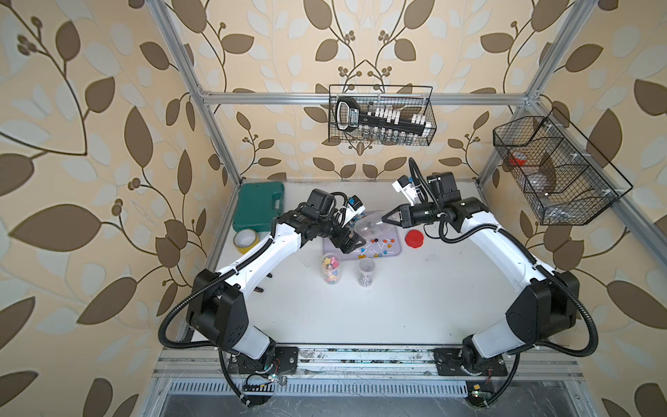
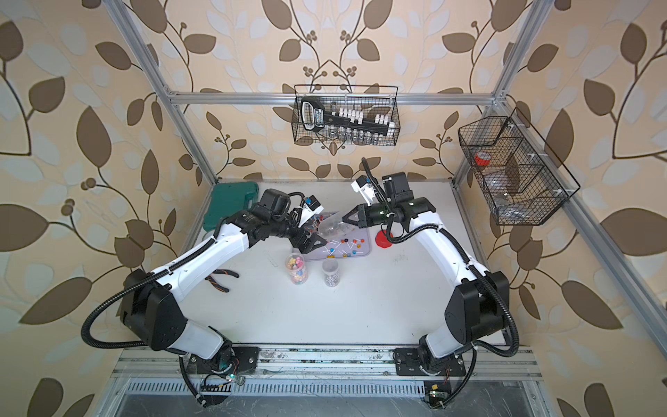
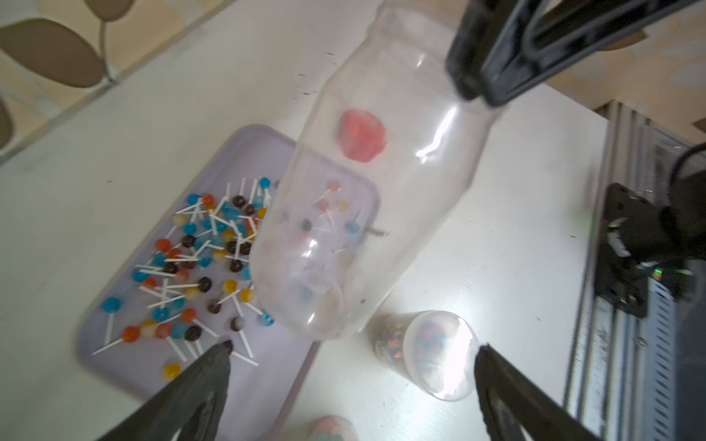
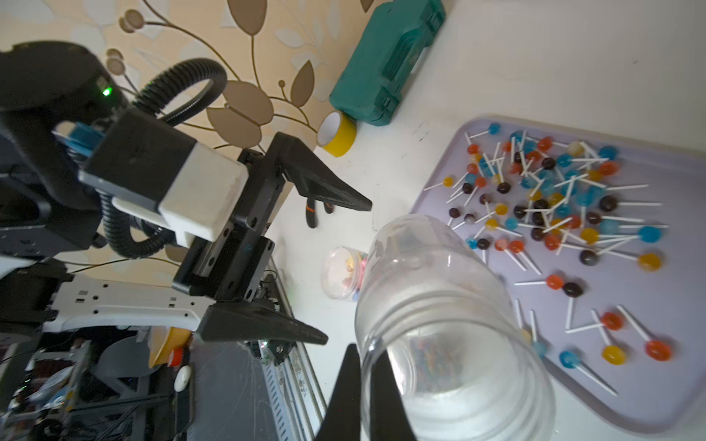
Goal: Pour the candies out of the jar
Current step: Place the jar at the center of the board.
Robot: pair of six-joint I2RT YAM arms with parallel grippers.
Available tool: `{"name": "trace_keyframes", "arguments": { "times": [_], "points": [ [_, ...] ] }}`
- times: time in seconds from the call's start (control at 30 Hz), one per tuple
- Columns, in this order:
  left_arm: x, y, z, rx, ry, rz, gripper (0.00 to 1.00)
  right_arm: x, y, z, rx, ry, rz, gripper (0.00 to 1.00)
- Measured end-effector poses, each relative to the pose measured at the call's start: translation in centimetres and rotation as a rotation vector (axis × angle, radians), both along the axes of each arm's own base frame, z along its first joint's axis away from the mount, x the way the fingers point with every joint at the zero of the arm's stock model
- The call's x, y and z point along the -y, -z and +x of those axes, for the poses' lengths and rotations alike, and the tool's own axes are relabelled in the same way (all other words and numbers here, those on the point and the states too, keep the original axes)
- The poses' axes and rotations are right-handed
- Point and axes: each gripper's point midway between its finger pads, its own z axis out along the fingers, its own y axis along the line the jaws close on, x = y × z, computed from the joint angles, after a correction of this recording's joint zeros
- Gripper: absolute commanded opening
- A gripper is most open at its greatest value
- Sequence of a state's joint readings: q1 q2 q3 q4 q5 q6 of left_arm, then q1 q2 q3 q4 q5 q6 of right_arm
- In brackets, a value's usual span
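Right wrist view: the right gripper (image 4: 366,357) has its jaws pinched shut on the rim of the jar (image 4: 450,324), with the rim wall between them. That clear jar is held tilted over the lilac tray (image 4: 630,401) and looks empty. The candies (image 4: 554,198) (round lollipops on white sticks, in blue, orange, yellow and dark brown) lie scattered across the tray. Facing the jar's base, the left gripper (image 3: 354,348) has its jaws spread wide, holding nothing and touching nothing.

In both top views, two more containers stand on the bench in front of the tray: a tub of multicoloured pieces (image 1: 331,269) and a tub of dark-and-white speckled ones (image 1: 366,274), both open-topped. A red lid (image 1: 415,238) lies on the bench just beside the tray. On the back rail, a wire basket (image 1: 430,119) carries a black tool rack (image 1: 389,121); its label is too blurred to read.
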State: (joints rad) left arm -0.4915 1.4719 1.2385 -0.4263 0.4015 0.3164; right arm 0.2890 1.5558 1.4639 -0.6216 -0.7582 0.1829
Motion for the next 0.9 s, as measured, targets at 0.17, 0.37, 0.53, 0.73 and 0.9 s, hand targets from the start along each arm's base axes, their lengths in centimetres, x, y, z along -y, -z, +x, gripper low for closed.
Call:
{"name": "trace_keyframes", "arguments": {
  "times": [0.17,0.37,0.53,0.73,0.9],
  "points": [
    [-4.8,-1.5,3.7,0.190,-0.308,0.107,0.99,1.5,-1.1,2.2,0.057,0.094,-0.113,0.00],
    [-9.8,-3.1,6.7,0.320,-0.618,0.224,0.99,3.9,1.5,4.6,0.018,0.197,-0.262,0.00],
    [-13.1,-3.4,7.9,0.316,-0.767,0.211,0.99,5.9,3.0,6.1,-0.009,0.260,-0.340,0.00],
    [-15.9,-3.4,8.9,0.283,-0.828,0.168,0.99,7.8,3.4,7.1,-0.010,0.310,-0.381,0.00],
    [-14.9,-2.2,9.1,0.230,-0.760,0.128,0.99,9.0,4.9,7.9,-0.036,0.338,-0.418,0.00]
  ]
}}
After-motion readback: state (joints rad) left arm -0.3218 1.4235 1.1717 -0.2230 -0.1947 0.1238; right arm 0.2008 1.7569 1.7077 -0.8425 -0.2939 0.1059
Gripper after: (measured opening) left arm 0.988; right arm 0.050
